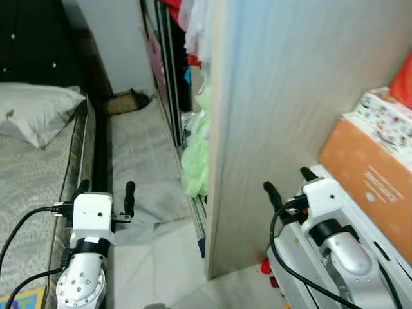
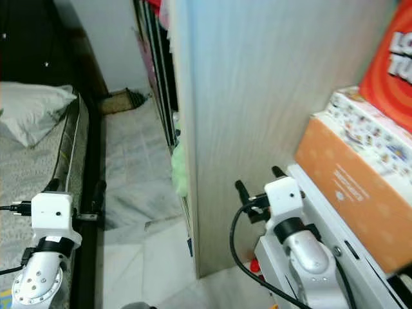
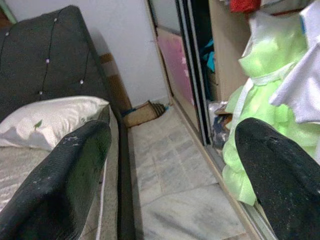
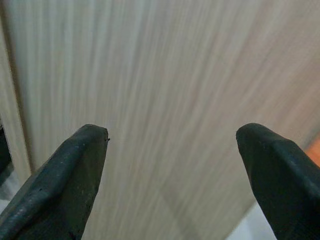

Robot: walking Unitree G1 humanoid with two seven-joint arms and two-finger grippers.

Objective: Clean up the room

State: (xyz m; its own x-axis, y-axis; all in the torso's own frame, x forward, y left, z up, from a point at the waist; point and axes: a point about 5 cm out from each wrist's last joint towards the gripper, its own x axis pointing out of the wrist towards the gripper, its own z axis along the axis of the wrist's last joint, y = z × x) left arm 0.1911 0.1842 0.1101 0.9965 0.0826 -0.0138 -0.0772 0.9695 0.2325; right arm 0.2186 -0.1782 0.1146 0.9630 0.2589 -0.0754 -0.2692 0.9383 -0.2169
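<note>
A tall pale wooden panel (image 1: 302, 116), the side of a wardrobe, is seen in the centre and right of the head views, and it blocks the way directly ahead of the right gripper (image 1: 288, 185), which is held close before it in the lower right with its two black fingers spread apart and nothing between them. In the right wrist view the wood grain is seen between the two fingers (image 4: 65, 185). The left gripper (image 1: 106, 190) is held in the lower left, beside the edge of a bed (image 1: 38, 174), its fingers likewise apart and empty. To the right of the panel an orange cardboard box (image 1: 367, 174) is stacked, with a patterned white box (image 1: 389, 116) resting on top of it. At the open wardrobe front, in the upper centre, hanging clothes (image 1: 193, 26) are seen, and a light green garment (image 3: 260, 100) spills down towards the floor; it appears to be the thing most in need of tidying. A white pillow (image 1: 35, 109) lies on the bed at the upper left, before a dark headboard (image 3: 45, 60). A narrow strip of pale marbled tile floor (image 1: 141, 154) runs between bed and wardrobe, and a small brown woven thing (image 1: 125, 101) lies at its far end against the white wall (image 1: 112, 32). A small red item (image 1: 264, 266) is seen on the floor at the foot of the panel.
</note>
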